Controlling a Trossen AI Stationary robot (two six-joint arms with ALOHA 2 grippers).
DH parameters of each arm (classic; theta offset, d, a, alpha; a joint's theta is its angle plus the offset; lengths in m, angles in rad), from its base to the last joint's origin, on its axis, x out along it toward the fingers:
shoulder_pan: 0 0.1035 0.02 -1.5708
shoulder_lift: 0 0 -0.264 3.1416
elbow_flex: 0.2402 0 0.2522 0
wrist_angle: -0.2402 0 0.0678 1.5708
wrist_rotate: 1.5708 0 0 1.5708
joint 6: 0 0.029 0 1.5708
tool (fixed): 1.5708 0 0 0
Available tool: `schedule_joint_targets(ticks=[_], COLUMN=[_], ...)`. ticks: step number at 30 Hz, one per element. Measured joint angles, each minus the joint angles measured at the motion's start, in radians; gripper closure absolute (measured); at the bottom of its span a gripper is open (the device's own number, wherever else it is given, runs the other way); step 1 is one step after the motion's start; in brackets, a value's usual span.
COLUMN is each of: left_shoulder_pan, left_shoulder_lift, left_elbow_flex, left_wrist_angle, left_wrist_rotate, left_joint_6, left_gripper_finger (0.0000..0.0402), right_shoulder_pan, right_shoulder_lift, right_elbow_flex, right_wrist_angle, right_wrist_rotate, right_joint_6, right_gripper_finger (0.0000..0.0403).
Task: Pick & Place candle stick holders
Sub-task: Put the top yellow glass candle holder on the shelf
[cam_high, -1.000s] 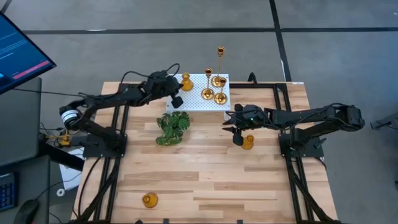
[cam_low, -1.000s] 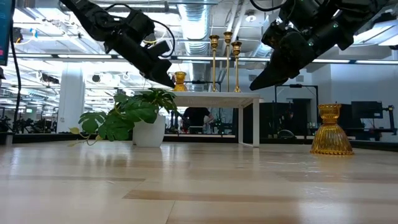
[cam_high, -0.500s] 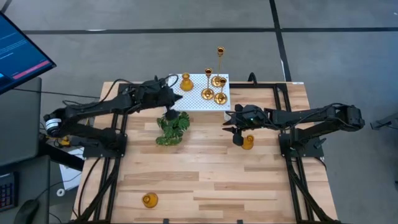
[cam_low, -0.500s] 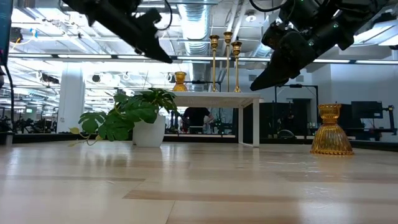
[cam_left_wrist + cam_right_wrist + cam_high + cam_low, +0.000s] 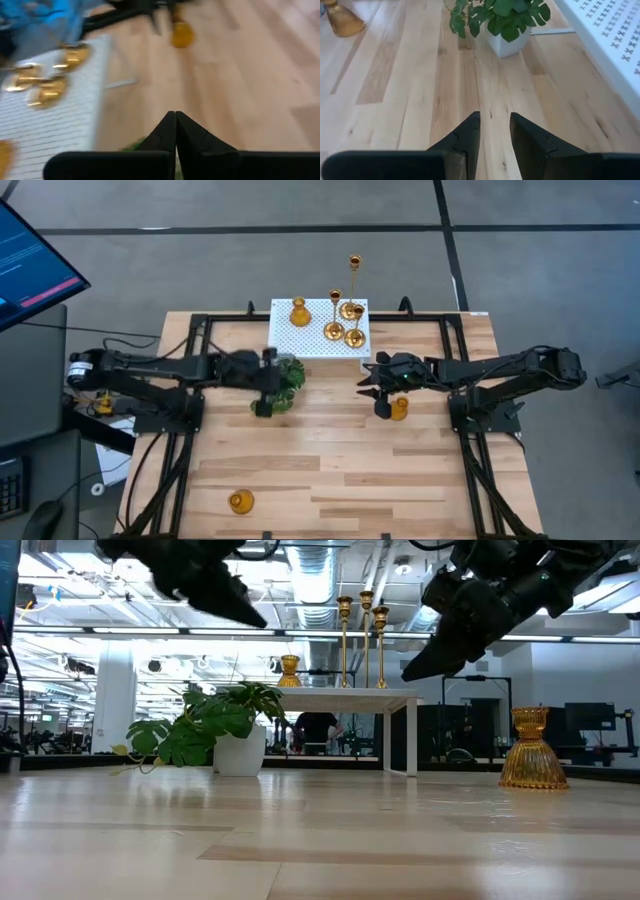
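Candle stick holders (image 5: 343, 315), no legible markings

My high camera hangs far above and looks straight down, taking in the whole worktop (image 5: 330, 450) and both arms. My low camera sits at worktop height by one edge, facing level across to the room behind. Both show the white platform (image 5: 318, 330) and the plant (image 5: 215, 725). The left wrist camera looks down past its left claw (image 5: 175, 131) at the platform's edge; the right wrist camera looks past the right claw (image 5: 495, 131) along the boards to the plant.
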Motion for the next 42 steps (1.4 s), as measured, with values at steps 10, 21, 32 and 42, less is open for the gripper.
schedule_joint_targets(ticks=[10,21,32,42], left_shoulder_pan=[-0.113,-0.112,-0.112,-0.112], left_shoulder_lift=[-0.006,-0.006,-0.005,-0.005], left_elbow_flex=[-0.155,-0.165,-0.165,-0.165], left_wrist_angle=[0.141,0.155,0.158,0.158], left_wrist_rotate=[0.02,0.004,0.004,0.004], left_joint_6=[-0.006,-0.011,-0.011,-0.011], left_gripper_finger=[0.0397,0.0396,0.0397,0.0397], right_shoulder_pan=[0.012,0.085,0.129,0.14], right_shoulder_lift=[-0.04,-0.061,-0.05,-0.034], right_elbow_flex=[0.088,0.343,0.357,0.356], right_wrist_angle=[-0.335,-0.852,-0.852,-0.876], right_wrist_rotate=[-0.001,0.001,-0.053,0.007], right_joint_6=[0.311,0.573,0.461,0.745], right_gripper_finger=[0.0306,0.0346,0.0388,0.0389])
